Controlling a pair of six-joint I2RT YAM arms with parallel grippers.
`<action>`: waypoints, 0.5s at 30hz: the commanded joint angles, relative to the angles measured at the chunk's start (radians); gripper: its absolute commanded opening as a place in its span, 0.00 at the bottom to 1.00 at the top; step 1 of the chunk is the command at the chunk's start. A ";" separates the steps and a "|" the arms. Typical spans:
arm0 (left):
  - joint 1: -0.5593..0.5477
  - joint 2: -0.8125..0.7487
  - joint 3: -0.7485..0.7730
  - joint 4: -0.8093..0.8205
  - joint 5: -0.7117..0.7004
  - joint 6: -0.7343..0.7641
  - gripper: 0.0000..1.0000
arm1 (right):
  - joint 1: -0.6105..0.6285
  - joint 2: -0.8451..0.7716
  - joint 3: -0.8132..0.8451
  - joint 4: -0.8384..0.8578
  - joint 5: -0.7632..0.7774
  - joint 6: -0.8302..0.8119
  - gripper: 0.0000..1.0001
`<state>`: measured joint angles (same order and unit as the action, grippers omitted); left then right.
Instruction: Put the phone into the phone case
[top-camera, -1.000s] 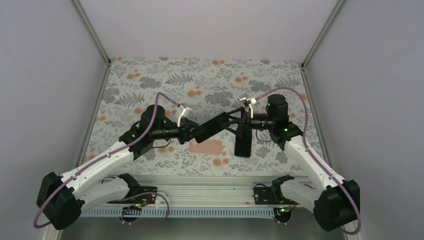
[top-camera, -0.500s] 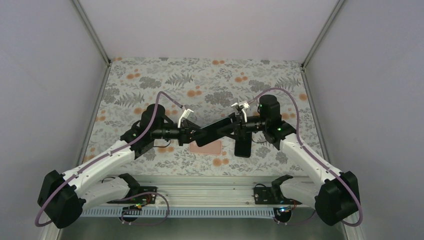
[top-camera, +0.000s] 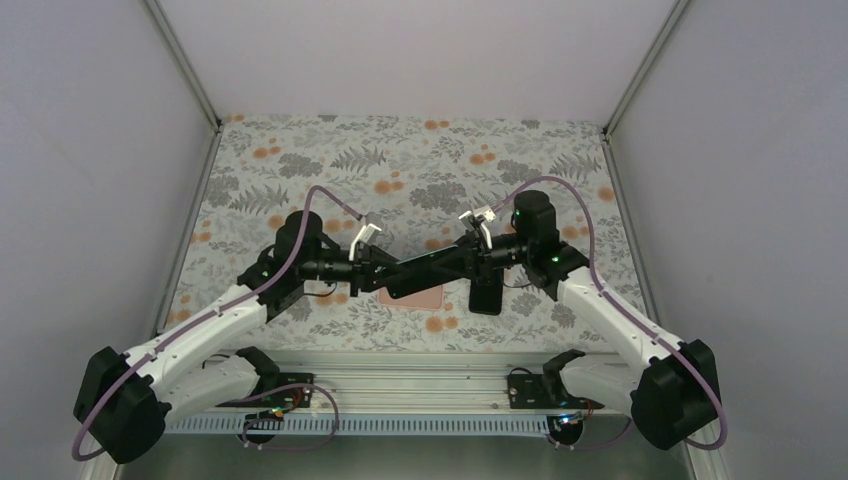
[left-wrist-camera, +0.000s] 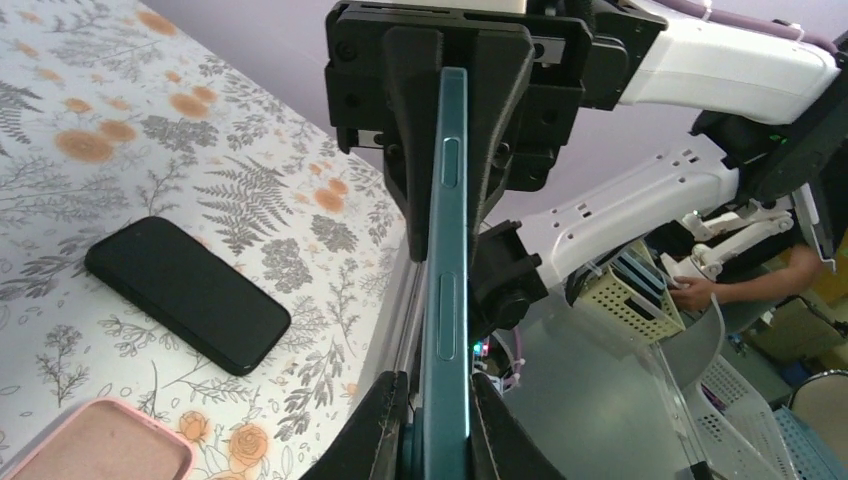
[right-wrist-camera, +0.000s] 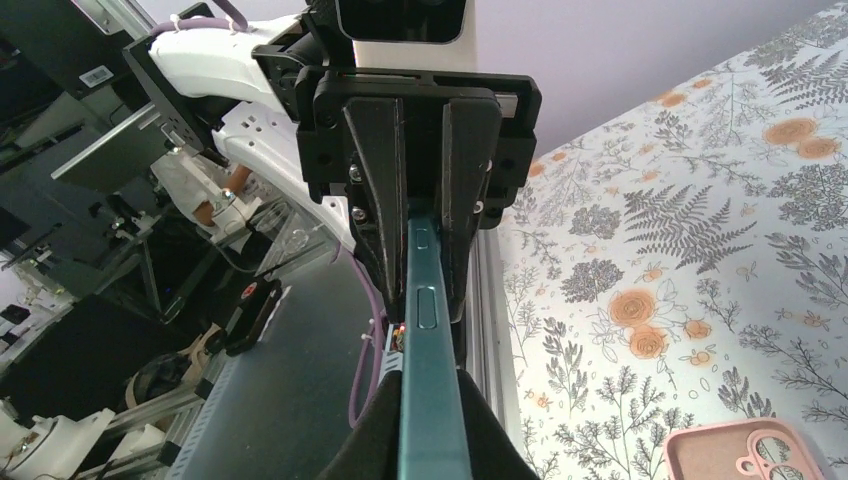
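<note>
- The case (top-camera: 428, 299) lies flat on the tabletop (top-camera: 300, 150), nearest the arm bases, and seems to be open side up. That is your target.
- Just right of it, near but not touching, a black phone (top-camera: 487, 295) lies flat. Steer clear of it.
- Above the case the phone (top-camera: 425, 270) hangs in the air on edge, well clear of the tabletop.
- The left gripper (top-camera: 385, 272) is clenched on one end of the phone and the right gripper (top-camera: 462, 258) on the other, each pinching its flat faces.
- This looks like a handover or regrip, so release one gripper only and let the other carry the phone.
- Turn the phone flat and match its camera corner to the case's cutout. Seat one end first, then press the other end down.
- Count: two phones (one held, one lying), one case, two grippers.
</note>
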<state>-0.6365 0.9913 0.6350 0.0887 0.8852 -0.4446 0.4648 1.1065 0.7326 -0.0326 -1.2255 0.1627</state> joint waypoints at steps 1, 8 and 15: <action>0.028 -0.022 -0.016 0.032 0.000 -0.021 0.08 | 0.012 0.001 0.004 0.062 -0.041 -0.011 0.04; 0.043 -0.032 0.002 -0.048 -0.087 0.014 0.28 | 0.018 -0.009 -0.014 0.084 0.001 0.026 0.04; 0.043 -0.025 0.060 -0.195 -0.292 0.026 0.59 | 0.021 -0.009 -0.066 0.143 0.141 0.131 0.04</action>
<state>-0.5983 0.9730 0.6430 -0.0174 0.7357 -0.4282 0.4767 1.1110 0.6907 0.0338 -1.1576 0.2245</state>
